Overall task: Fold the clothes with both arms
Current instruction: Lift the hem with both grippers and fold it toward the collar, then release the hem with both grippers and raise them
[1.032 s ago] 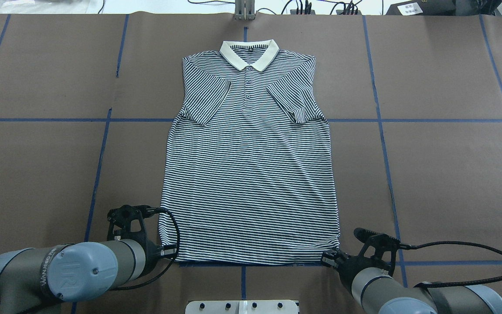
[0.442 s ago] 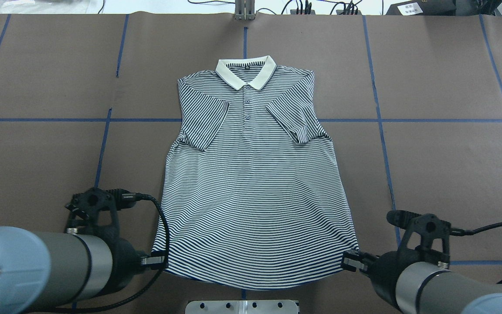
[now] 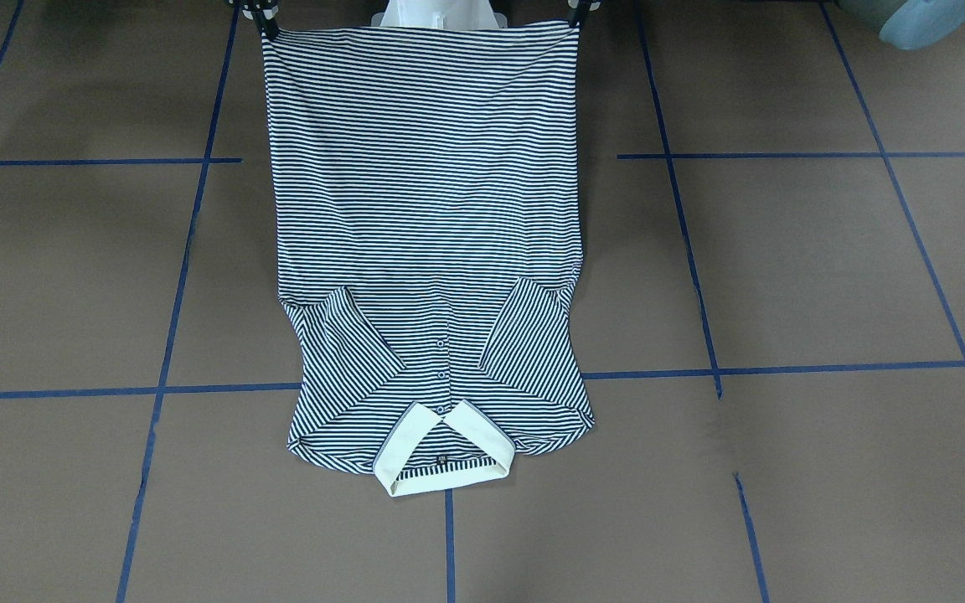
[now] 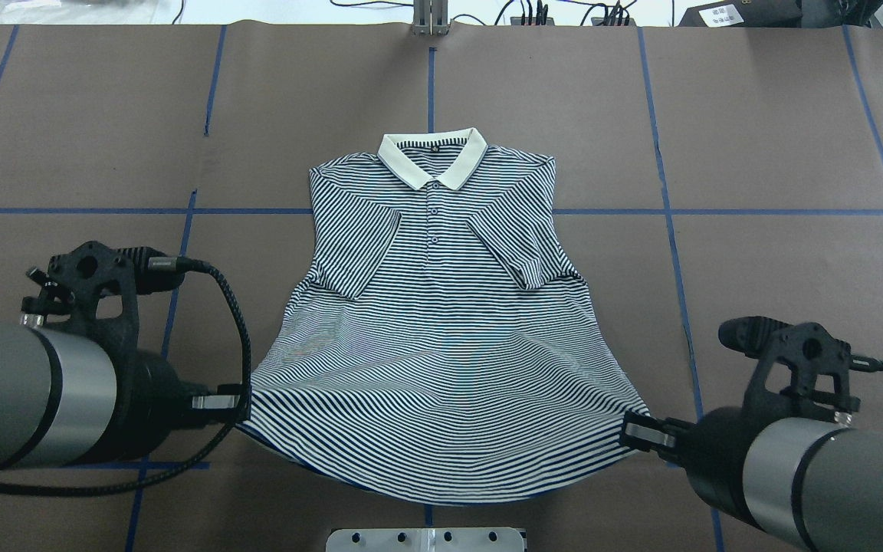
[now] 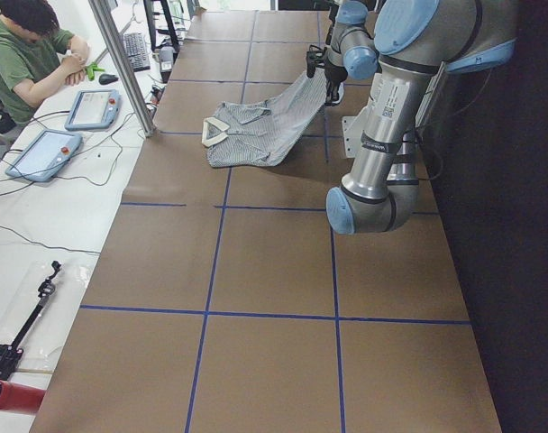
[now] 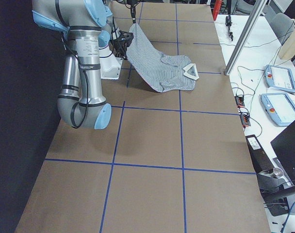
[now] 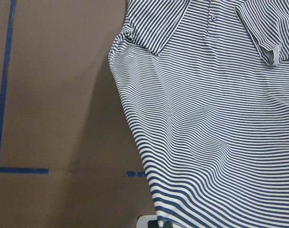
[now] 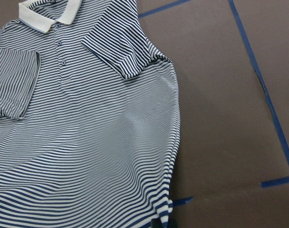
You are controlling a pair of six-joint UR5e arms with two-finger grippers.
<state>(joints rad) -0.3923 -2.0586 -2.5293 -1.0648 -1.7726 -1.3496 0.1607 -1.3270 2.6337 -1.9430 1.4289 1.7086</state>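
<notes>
The clothes are one navy-and-white striped polo shirt (image 4: 441, 337) with a cream collar (image 4: 432, 157), lying face up with both sleeves folded onto the chest. Its collar end rests on the brown table (image 4: 779, 138) while the hem hangs raised in the air. My left gripper (image 4: 241, 404) is shut on the hem's left corner, and my right gripper (image 4: 627, 431) is shut on the hem's right corner. From across the table the shirt (image 3: 424, 209) stretches up to both grippers at the top edge. The wrist views show striped cloth (image 7: 216, 118) (image 8: 87, 133) sloping away below each hand.
Blue tape lines (image 4: 667, 211) grid the table. A white base plate (image 4: 426, 539) sits at the near edge under the hem. Cables and a metal post (image 4: 429, 17) line the far edge. A seated person (image 5: 31, 54) and teach pendants (image 5: 94, 108) are beside the table.
Both grippers have risen with the hem corners. The hem lifted off the table, and the collar end slid toward the robot.
</notes>
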